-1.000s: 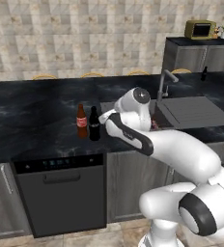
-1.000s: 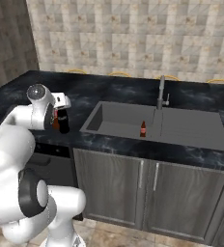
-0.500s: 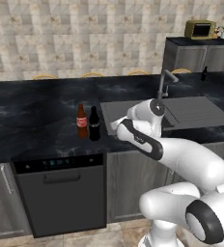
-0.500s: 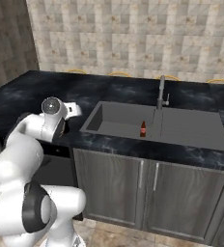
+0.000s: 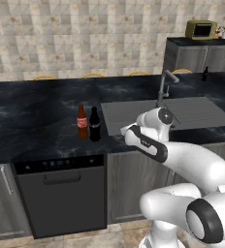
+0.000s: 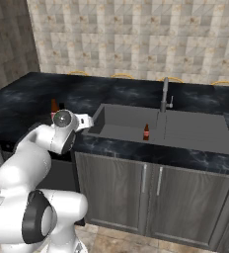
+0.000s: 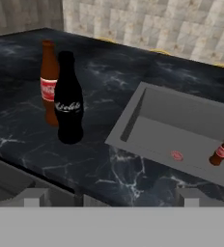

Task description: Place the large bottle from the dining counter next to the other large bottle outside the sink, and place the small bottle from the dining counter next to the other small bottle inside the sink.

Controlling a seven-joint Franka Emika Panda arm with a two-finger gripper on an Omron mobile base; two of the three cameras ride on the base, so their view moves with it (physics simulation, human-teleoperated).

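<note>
Evenly lit, flat rendered light with no clear source; faint pale sheen on the black marbled counter (image 5: 32, 131); soft shading inside the sink (image 6: 136, 129); hand view coarse and slightly blurred, base views sharper

Small brown bottle (image 6: 146, 132) upright in grey sink (image 6: 185, 136), faucet (image 6: 165, 94) behind, black marbled table (image 6: 32, 94), white arm (image 6: 52, 138) at left

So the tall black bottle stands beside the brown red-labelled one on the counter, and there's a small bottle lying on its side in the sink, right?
Nearly. The black bottle does stand beside the brown bottle on the counter, but the small bottle in the sink is upright, not lying down, as the right base view shows.
</note>
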